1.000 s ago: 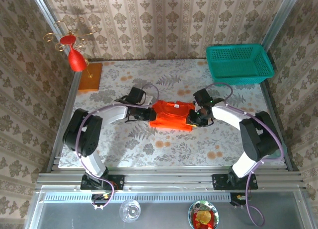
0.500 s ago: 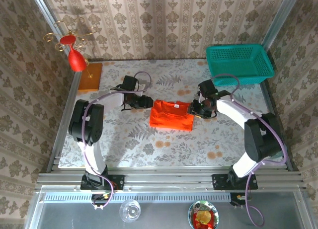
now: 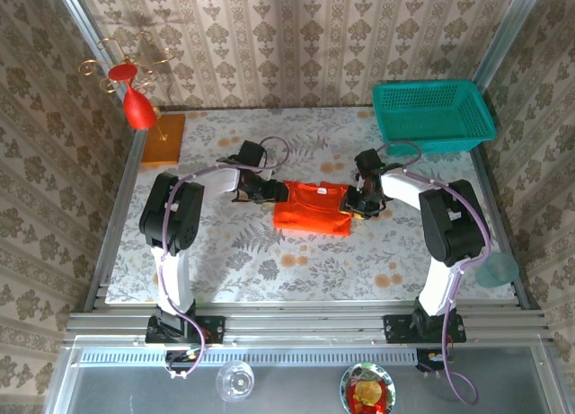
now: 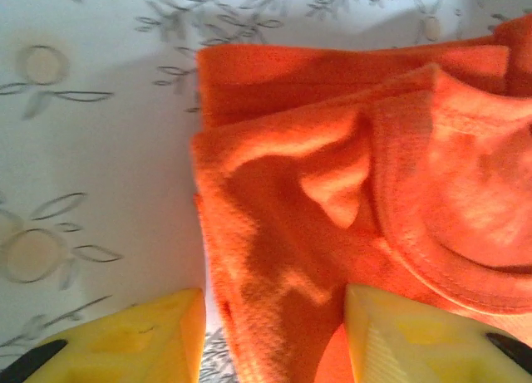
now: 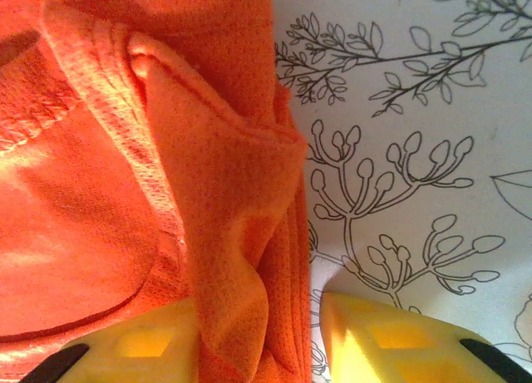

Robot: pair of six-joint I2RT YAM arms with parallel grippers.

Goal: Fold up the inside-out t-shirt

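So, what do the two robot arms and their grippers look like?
Both arms have white links, black joints and a pale purple cable looping alongside. The left gripper and right gripper have blocky yellow fingers with black patches near the base.

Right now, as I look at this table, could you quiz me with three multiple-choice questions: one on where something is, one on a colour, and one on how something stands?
1. Where is the green basket?
A. far right corner of the table
B. near left corner
C. middle of the table

2. What colour is the t-shirt?
A. blue
B. orange-red
C. white

3. How do the fingers of the left tool stand?
A. shut on the basket
B. shut on nothing
C. apart, with the shirt's edge between them

Answers:
1 A: the top view shows it at the far right.
2 B: the cloth is orange-red in all three views.
3 C: the left wrist view shows a gap with cloth in it.
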